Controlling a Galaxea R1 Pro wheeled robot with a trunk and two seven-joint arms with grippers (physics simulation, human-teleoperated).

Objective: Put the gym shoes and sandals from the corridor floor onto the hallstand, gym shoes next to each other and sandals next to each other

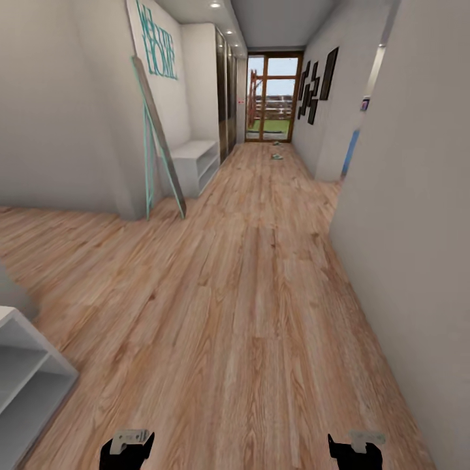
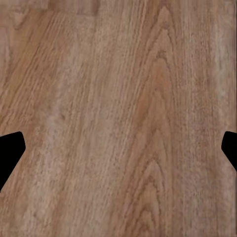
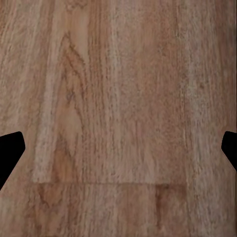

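- Left tool (image 1: 127,450) and right tool (image 1: 356,450) hang low over the floor (image 1: 248,294), both spread wide, holding nothing.
- Small shoes (image 1: 277,156) lie far down the corridor near the door (image 1: 271,98); kind unclear.
- White rack (image 1: 196,160) against the left wall.

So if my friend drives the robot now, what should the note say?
Left gripper: open, holding nothing, over bare corridor floor.
Right gripper: open, holding nothing too.
Shoes: two small things lie on the floor far down the corridor near the glass door, one at; too small to tell which shoes.
A white shelf unit stands close at the left; a low white bench is farther along.
Done: nothing on a rack yet.
Left: drive down, collect all four, rack them in pairs.
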